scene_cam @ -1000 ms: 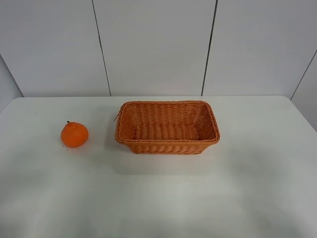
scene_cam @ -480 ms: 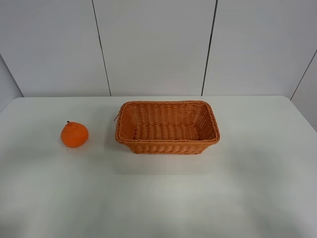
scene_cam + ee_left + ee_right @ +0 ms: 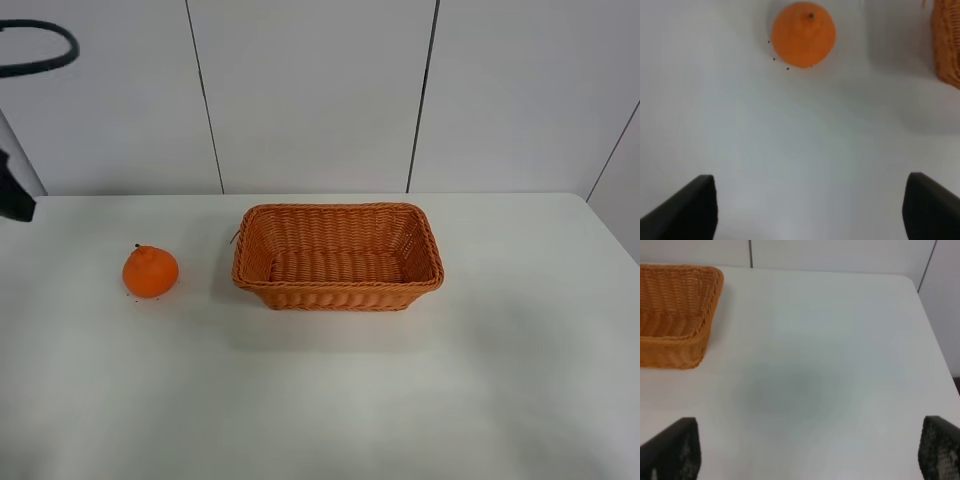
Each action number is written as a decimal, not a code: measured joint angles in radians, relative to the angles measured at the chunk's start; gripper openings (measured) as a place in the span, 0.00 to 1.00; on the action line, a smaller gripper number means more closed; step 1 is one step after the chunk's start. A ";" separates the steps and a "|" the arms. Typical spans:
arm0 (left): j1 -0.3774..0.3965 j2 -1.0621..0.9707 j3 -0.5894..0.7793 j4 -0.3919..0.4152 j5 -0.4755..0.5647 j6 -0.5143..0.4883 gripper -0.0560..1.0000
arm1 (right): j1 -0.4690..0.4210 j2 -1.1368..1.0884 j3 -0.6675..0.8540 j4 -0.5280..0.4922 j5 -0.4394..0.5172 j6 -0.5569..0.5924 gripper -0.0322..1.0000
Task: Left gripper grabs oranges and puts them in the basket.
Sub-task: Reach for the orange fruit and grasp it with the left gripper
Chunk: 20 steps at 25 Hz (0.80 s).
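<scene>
The orange [image 3: 150,272] sits on the white table [image 3: 320,400], stem up, to the left of the basket [image 3: 338,288] and apart from it, with a bare strip of table between them. A few small dark specks [image 3: 787,68] lie on the table just beside the fruit. All around the orange the table is free, and its left edge is near. The basket stands in the middle, its long side to the camera.

In the left wrist view the left gripper [image 3: 810,210] has its two dark prongs wide apart, and the orange [image 3: 803,34] lies ahead of them, not touched. The right gripper [image 3: 805,450] is also spread wide, over bare table to the right of the basket.

Compared with half a second ago, a dark part of the left arm [image 3: 15,195] and a loop of black cable [image 3: 40,50] now show at the left edge of the high view. The orange and the basket have not moved.
</scene>
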 joint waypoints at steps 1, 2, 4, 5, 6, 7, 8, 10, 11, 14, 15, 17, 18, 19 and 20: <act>0.000 0.061 -0.034 0.000 0.000 0.000 0.86 | 0.000 0.000 0.000 0.000 0.000 0.000 0.70; 0.000 0.118 -0.068 0.000 0.001 0.000 0.86 | 0.000 0.000 0.000 0.000 0.000 0.000 0.70; 0.000 0.219 -0.129 0.000 0.001 0.000 0.86 | 0.000 0.000 0.000 0.000 0.000 0.000 0.70; 0.000 0.264 -0.156 0.000 0.001 0.000 0.86 | 0.000 0.000 0.000 0.000 0.000 0.000 0.70; 0.000 0.300 -0.178 0.000 0.001 0.000 0.86 | 0.000 0.000 0.000 0.000 0.000 0.000 0.70; 0.000 0.335 -0.198 0.000 0.001 0.000 0.86 | 0.000 0.000 0.000 0.000 0.000 0.000 0.70; 0.000 0.381 -0.226 0.000 0.001 0.002 0.86 | 0.000 0.000 0.000 0.000 0.000 0.000 0.70; 0.000 0.449 -0.270 0.000 0.001 0.011 0.86 | 0.000 0.000 0.000 0.000 0.000 0.000 0.70; 0.000 0.479 -0.289 0.000 0.001 0.011 0.86 | 0.000 0.000 0.000 -0.005 0.000 0.000 0.70; 0.000 0.578 -0.353 -0.004 0.001 0.023 0.86 | 0.000 0.000 0.000 0.000 0.000 0.000 0.70; 0.000 0.607 -0.373 -0.009 0.001 0.029 0.86 | 0.000 0.000 0.000 0.000 0.000 0.000 0.70; 0.000 0.658 -0.408 -0.030 0.001 0.044 0.86 | 0.000 0.000 0.000 0.000 0.000 0.000 0.70; 0.000 0.680 -0.423 -0.039 0.000 0.049 0.86 | 0.000 0.000 0.000 0.000 0.000 0.000 0.70; 0.000 0.711 -0.441 -0.048 -0.001 0.056 0.86 | 0.000 0.000 0.000 0.000 0.000 0.000 0.70; 0.000 0.736 -0.454 -0.053 -0.001 0.062 0.86 | 0.000 0.000 0.000 0.000 0.000 0.000 0.70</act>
